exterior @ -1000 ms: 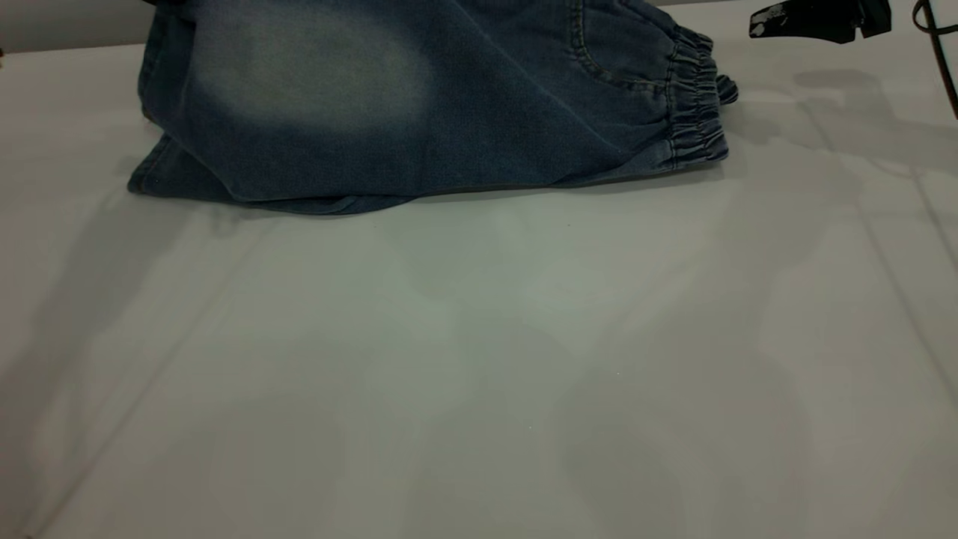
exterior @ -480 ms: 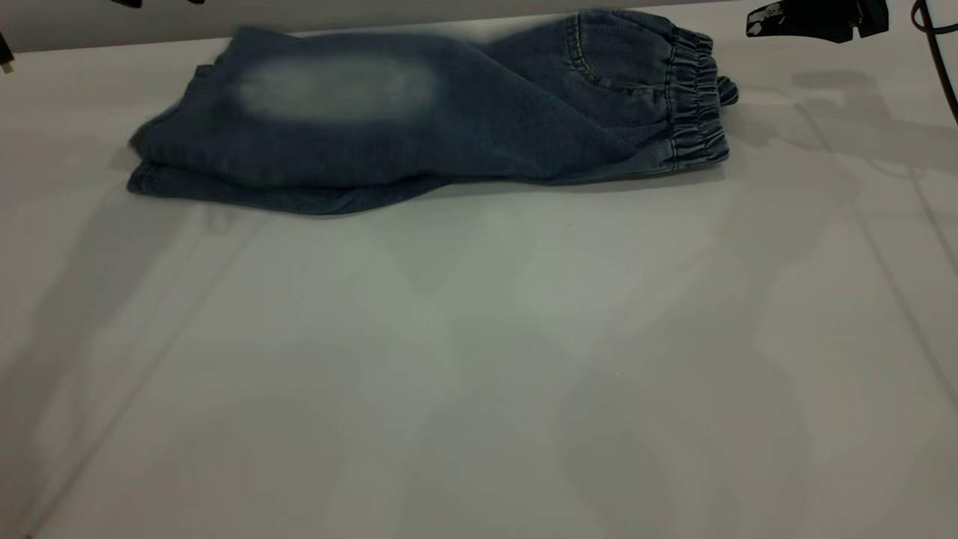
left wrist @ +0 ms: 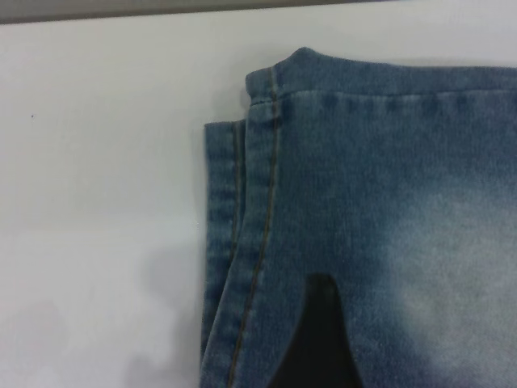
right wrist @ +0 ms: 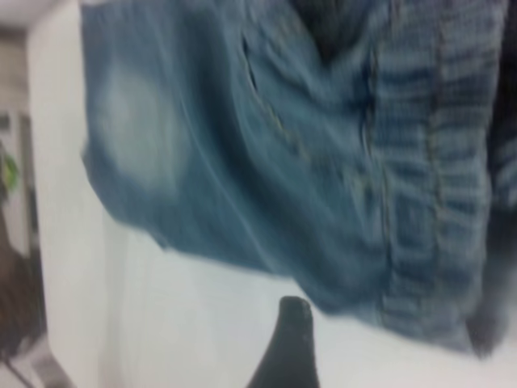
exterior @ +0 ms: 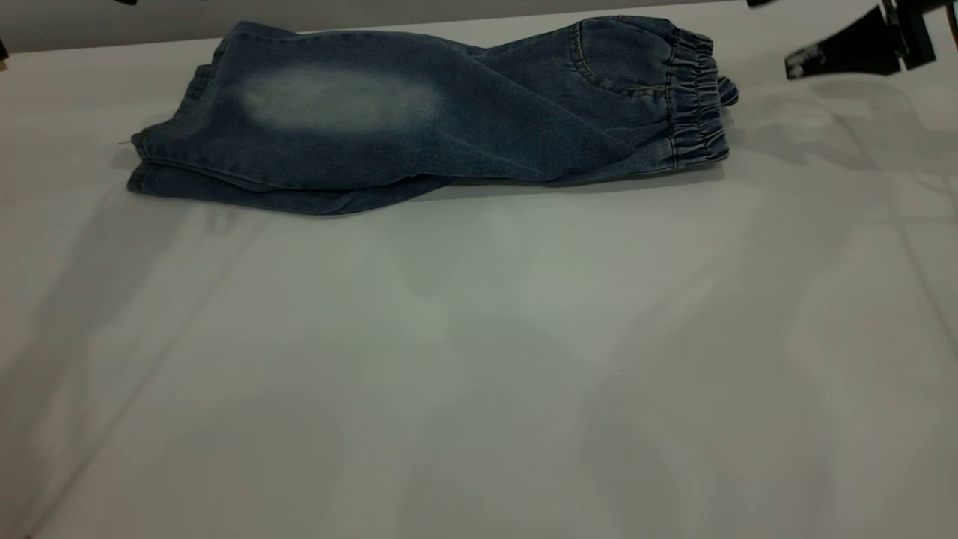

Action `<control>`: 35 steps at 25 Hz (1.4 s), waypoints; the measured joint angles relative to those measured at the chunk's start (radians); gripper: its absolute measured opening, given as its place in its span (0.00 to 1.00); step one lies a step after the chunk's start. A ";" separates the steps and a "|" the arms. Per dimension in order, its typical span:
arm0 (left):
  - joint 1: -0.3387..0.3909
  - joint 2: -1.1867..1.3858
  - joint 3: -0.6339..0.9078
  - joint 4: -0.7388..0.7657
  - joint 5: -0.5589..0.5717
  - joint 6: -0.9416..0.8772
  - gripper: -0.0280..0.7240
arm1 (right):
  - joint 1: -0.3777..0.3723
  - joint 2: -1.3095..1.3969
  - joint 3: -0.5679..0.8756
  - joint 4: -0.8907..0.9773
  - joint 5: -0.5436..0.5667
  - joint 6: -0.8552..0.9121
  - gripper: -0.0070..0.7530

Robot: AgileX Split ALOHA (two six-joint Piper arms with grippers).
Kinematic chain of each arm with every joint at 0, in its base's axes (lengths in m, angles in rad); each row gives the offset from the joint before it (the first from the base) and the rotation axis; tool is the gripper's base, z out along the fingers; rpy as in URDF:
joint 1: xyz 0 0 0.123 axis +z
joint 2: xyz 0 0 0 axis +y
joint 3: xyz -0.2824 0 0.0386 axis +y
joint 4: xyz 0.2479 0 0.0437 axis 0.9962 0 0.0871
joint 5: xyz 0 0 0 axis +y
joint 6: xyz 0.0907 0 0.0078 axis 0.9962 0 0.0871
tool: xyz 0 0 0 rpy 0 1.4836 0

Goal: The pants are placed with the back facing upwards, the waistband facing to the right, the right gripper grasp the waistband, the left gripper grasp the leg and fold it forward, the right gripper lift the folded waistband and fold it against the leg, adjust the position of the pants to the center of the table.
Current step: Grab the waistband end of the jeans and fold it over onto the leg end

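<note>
The pants [exterior: 449, 127] lie folded lengthwise at the far side of the table [exterior: 479, 359], with a plain faded-patch leg on top [left wrist: 388, 202]. The waistband [exterior: 696, 97] points right, its gathered elastic at the right of the right wrist view [right wrist: 420, 186]. The leg is hidden under the top layer; only a lower denim edge [exterior: 247, 195] pokes out. My right gripper [exterior: 804, 64] hovers off the waistband's right, open and empty, one fingertip [right wrist: 292, 323] over bare table. My left gripper [left wrist: 396, 331] hangs open above the hem end, holding nothing, with one finger [left wrist: 319, 339] showing.
The pale tabletop stretches wide in front of the pants. The table's far edge [exterior: 90, 41] runs just behind them. A dark cable [exterior: 950, 30] hangs at the far right.
The raised top leg has dropped flat onto the lower layer and been let go. My right gripper has shifted right and lower, tilting.
</note>
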 joint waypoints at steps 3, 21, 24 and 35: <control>0.000 0.000 0.000 0.000 0.000 0.000 0.75 | 0.001 0.020 0.000 -0.032 0.042 0.003 0.78; 0.000 0.000 0.000 -0.004 0.011 0.001 0.75 | 0.001 0.215 0.000 0.140 0.086 -0.129 0.78; 0.000 0.000 0.000 -0.004 0.004 0.001 0.75 | 0.011 0.234 0.000 0.178 0.095 -0.153 0.78; -0.011 0.000 -0.001 -0.004 0.032 0.005 0.75 | 0.099 0.245 -0.001 0.282 0.043 -0.203 0.74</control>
